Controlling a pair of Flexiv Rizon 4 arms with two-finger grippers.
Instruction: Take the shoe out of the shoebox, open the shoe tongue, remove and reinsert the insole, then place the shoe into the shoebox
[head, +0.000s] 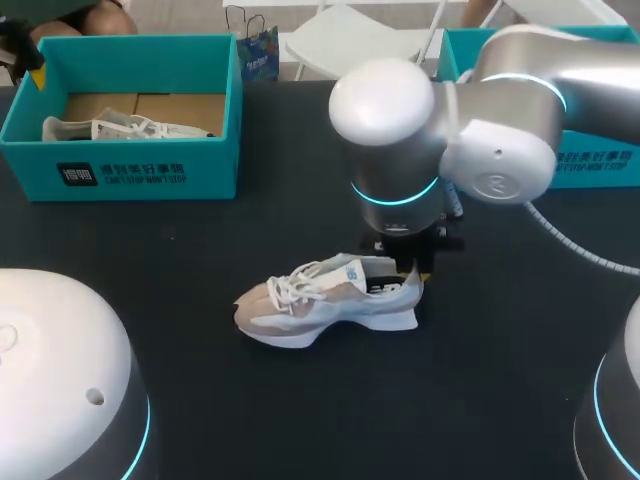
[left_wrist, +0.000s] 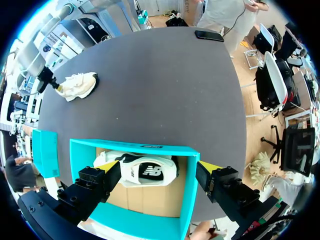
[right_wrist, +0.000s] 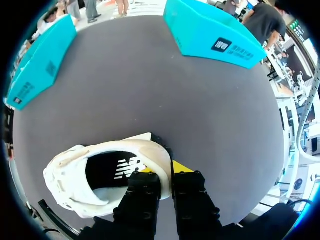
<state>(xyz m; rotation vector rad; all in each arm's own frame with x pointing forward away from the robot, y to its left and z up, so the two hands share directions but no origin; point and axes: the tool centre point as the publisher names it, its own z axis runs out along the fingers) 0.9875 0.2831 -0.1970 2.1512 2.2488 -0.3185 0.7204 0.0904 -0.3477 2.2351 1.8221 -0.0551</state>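
Right tool (right_wrist: 164, 170) pinches padded heel collar of cream shoe (right_wrist: 120, 148); left tool (left_wrist: 159, 166) wide above teal shoebox (left_wrist: 189, 195).

The counter (head: 500, 330) has a dark, matte top, and 4 things lie directly on it. A teal shoebox (head: 140, 175), open at the top, sits at the far left in the head view, with a printed panel on its near wall. A second teal box (head: 600, 160) sits at the far right, only partly in sight. Between them and nearer the robot, a white and beige sneaker (head: 325, 300) stands upright on its sole, toe toward the left, well apart from both boxes. A black phone (left_wrist: 209, 35) lies flat near 1 edge, far from the sneaker.
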